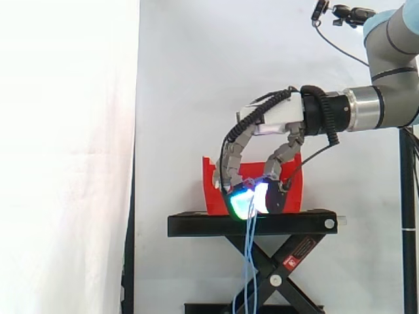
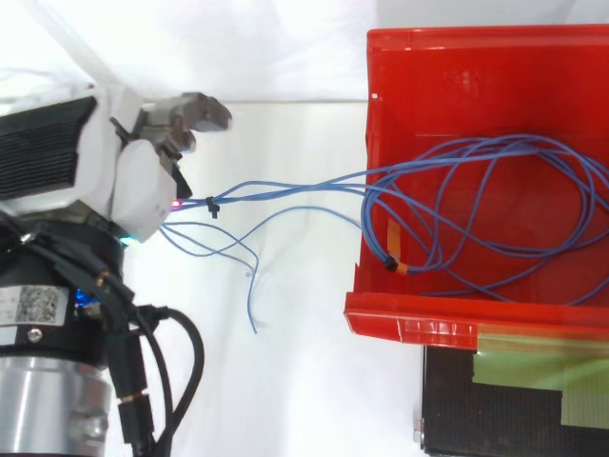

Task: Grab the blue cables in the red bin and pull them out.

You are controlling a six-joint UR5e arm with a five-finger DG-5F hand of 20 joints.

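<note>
The blue cables (image 2: 285, 188) stretch from my hand (image 2: 138, 181) on the left over the wall of the red bin (image 2: 409, 324), where the rest lie in loose loops (image 2: 533, 195). Loose ends trail below the hand. In the side view my hand (image 1: 275, 121) reaches in from the right, in front of the red bin (image 1: 213, 190). Its fingers are curled down, the glowing pads (image 1: 243, 201) pinched together on the cables. From the pads the blue strands (image 1: 249, 261) hang straight down past the stand.
The bin sits on a black scissor-lift stand (image 1: 252, 224) before a white curtain. A black tie (image 2: 211, 207) binds the strands near my hand, and an orange tape (image 2: 395, 257) marks them inside the bin. The stand's top (image 2: 495, 409) shows beside the bin.
</note>
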